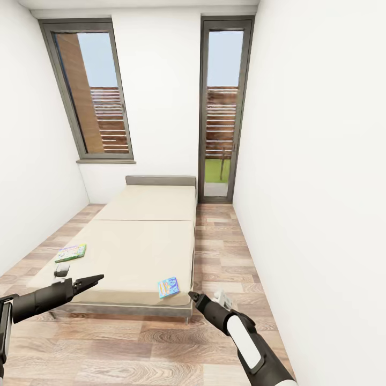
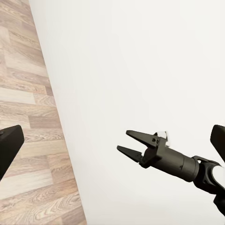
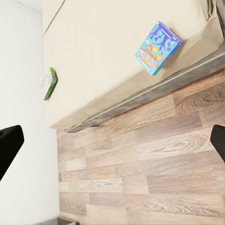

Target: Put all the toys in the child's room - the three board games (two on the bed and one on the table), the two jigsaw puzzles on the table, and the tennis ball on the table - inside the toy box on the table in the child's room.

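Gaping right pincer [image 2: 129,143], empty.

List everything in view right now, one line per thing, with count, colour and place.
bed: one, beige mattress, grey headboard, against the far wall.
blue board game: one, blue box, near the bed's front right corner.
green-edged board game: one, green edge, pale top, near the bed's left edge.
windows: two, dark-framed, far wall.
floor: wood planks, around the bed.
walls: white, both sides.
left gripper: one, black, open, in front of the bed's left front corner.
right gripper: one, black, open, near the bed's right front corner.
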`<state>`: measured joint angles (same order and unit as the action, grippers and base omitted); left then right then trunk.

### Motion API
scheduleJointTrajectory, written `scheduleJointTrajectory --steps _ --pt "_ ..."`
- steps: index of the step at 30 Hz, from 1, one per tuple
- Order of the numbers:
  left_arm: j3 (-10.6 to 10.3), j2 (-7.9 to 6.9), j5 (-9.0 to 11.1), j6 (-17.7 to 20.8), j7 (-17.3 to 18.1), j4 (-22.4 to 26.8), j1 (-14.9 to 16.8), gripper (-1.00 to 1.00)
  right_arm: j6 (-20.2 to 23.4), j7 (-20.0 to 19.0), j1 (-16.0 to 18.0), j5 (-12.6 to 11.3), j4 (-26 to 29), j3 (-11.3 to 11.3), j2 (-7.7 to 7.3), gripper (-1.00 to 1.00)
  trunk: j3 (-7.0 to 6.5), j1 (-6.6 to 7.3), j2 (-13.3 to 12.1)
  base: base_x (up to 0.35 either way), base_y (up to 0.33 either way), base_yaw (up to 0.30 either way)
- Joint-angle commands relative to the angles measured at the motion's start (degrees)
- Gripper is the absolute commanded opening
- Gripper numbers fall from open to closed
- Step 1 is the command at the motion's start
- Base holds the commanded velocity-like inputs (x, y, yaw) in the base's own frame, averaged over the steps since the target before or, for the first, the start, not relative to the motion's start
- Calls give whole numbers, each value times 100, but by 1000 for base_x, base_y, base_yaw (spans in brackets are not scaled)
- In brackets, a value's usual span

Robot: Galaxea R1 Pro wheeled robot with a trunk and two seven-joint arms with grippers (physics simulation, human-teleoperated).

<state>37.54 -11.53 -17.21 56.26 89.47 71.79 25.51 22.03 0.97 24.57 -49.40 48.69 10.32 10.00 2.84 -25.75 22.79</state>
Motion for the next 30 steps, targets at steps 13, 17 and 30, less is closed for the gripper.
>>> scheduleJointTrajectory --steps 13,17,30 --pt "-2 46 -86 30 53 2 7 100 12 9 4 -34 -8 -15 0 100 13 -4 13 0 0 0" --pt "-6 51 -96 35 53 -2 7 100 12 9 4 -36 -9 -19 0 100 13 -4 13 0 0 0" --pt "32 34 -137 52 -1094 -1150 71 100 12 -24 9 -56 68 -38 0 100 13 -4 13 0 0 0"
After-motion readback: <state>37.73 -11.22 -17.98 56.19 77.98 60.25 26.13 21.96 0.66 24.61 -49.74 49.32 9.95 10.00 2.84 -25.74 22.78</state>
